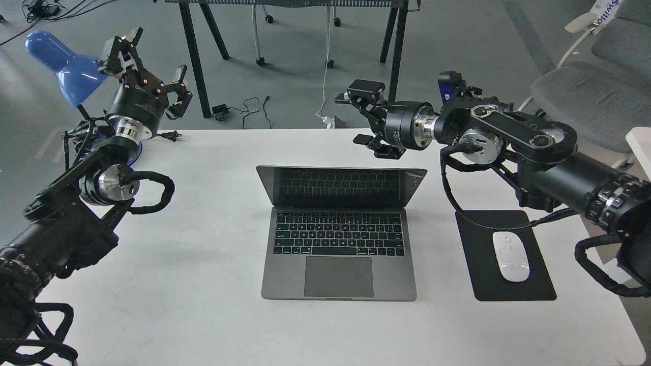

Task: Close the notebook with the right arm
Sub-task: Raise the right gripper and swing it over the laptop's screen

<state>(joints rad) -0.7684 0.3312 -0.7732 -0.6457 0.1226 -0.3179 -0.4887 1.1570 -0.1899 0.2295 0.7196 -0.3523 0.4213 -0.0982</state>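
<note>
The grey notebook (339,231) lies open in the middle of the white table (203,254), its dark screen tilted back and its keyboard facing me. My right arm (513,142) reaches in from the right. Its gripper (358,117) is open and empty, pointing left, just behind and above the right part of the screen's top edge, not touching it. My left gripper (147,63) is open and empty, raised at the far left next to the blue lamp (63,68).
A black mouse pad (511,254) with a white mouse (510,255) lies right of the notebook, under my right arm. A chair (590,96) stands at the far right. Table legs and cables are on the floor behind the table.
</note>
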